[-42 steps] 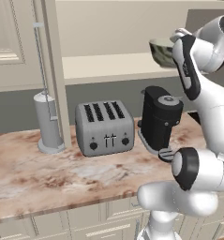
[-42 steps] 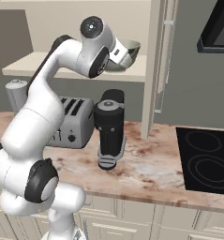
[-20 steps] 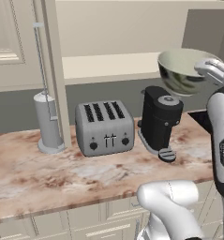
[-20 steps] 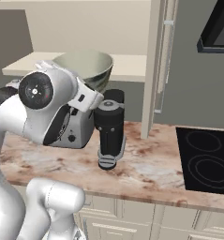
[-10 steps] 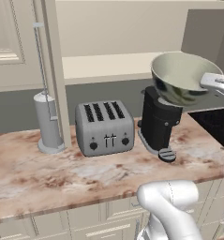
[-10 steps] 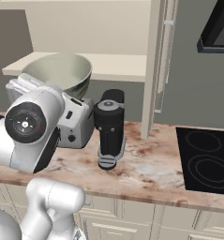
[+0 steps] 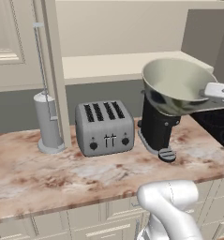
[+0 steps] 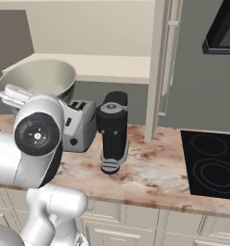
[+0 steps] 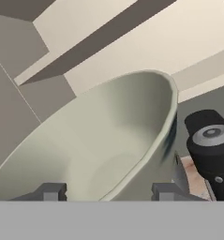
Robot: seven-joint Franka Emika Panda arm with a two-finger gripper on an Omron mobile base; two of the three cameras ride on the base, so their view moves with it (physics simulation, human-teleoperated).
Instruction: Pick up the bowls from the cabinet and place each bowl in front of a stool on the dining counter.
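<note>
Bowl in transit. The dark grey-green bowl (image 7: 176, 84) with a pale cream interior hangs at centre right of the left base view, above the black coffee machine (image 7: 158, 129) and forward of the cabinet shelf (image 7: 113, 65). The end effector (image 9: 104, 192) pinches its rim, one finger inside the wall, one outside. The bowl is empty; the shelf behind carries nothing visible. The dining counter lies outside these frames.

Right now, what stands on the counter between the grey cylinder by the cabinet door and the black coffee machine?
A silver four-slot toaster stands between them, clear in the left base view.
</note>
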